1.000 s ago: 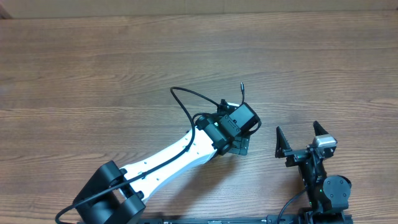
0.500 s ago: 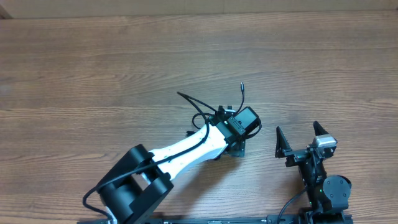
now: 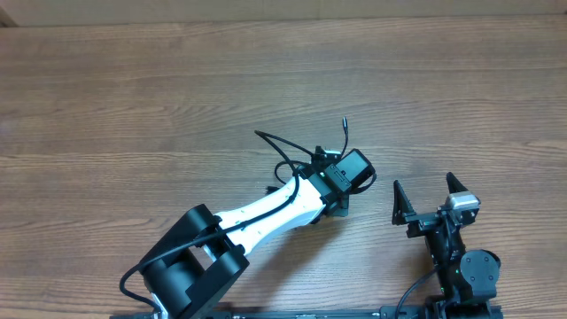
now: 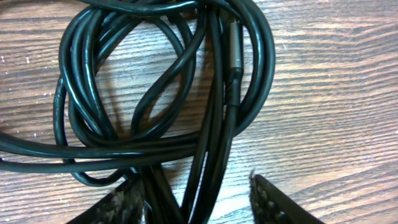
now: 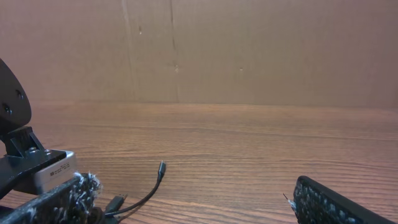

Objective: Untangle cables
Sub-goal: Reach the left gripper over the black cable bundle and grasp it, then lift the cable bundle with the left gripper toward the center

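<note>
The cables [image 4: 155, 93] are a tangled coil of thin black cords on the wooden table, filling the left wrist view. My left gripper [image 4: 194, 186] is open, low over the coil, with several strands running between its fingers. In the overhead view the cables [image 3: 282, 149] stick out from under the left gripper [image 3: 338, 204], with one plug end [image 3: 343, 125] pointing away. My right gripper [image 3: 423, 184] is open and empty, to the right of the tangle. The right wrist view shows a raised plug end [image 5: 161, 168] and another plug [image 5: 115, 203] left of the right gripper [image 5: 196, 211].
The wooden table [image 3: 133, 97] spreads to the left and far side. A brown wall [image 5: 249, 50] stands behind the table's far edge. The left arm's white link [image 3: 266, 213] crosses the near middle of the table.
The left arm has folded up, its elbow rising. The gripper has lowered toward the table. The cable loop at its left has been drawn in to the right.
</note>
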